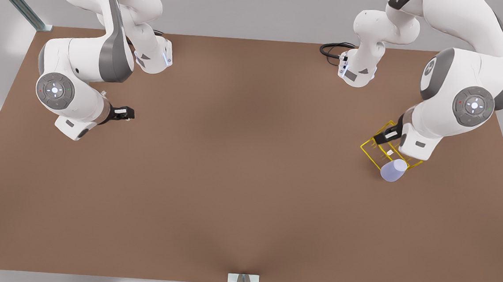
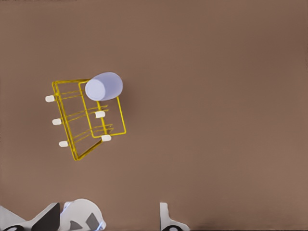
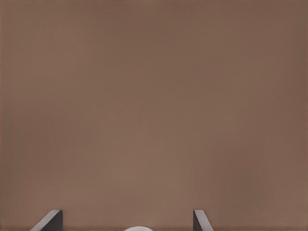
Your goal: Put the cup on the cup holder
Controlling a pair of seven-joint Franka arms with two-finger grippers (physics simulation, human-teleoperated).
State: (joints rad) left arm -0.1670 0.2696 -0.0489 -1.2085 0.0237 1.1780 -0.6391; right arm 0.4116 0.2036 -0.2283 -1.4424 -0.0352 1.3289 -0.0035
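Note:
The lavender-blue cup sits tilted over a peg at one corner of the yellow wire cup holder, with its closed base toward the camera. The holder stands on the table at the front view's right. My left gripper hangs above the holder, open and apart from the cup, with nothing in it. At the front view's left my right gripper waits, open and empty, over bare brown table.
The white base of the left arm stands at the back right beside a black cable. The right arm's base is at the back left. Metal frame posts stand at the table's back corners and front edge.

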